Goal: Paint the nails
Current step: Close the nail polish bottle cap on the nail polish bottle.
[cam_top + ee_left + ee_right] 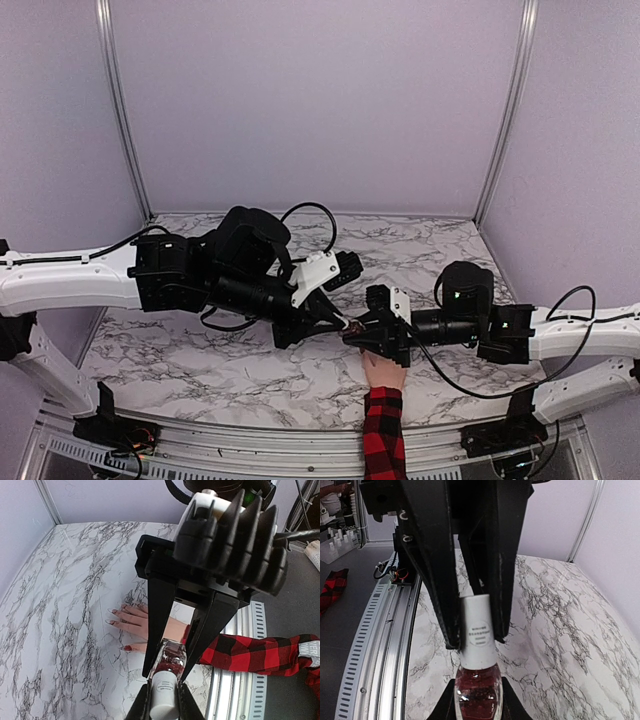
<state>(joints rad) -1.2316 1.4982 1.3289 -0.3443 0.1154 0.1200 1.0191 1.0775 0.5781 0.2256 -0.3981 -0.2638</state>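
Polish bottle [169, 666] — glass body pinched by right gripper, white cap [478, 630] clamped by left gripper; hand [145, 622] flat on marble table [65, 605], nails [111, 611] exposed.

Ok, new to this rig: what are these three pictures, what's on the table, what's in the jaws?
Two robot arms work over a marble-patterned table. The wide picture looks down from above; the other two come from a camera on each wrist. A pale human hand in a red-and-black plaid sleeve lies flat on the table, nails outward. The arms share a small glass bottle of dark red polish: the left arm has its jaws shut on the white cap, the right arm on the glass.
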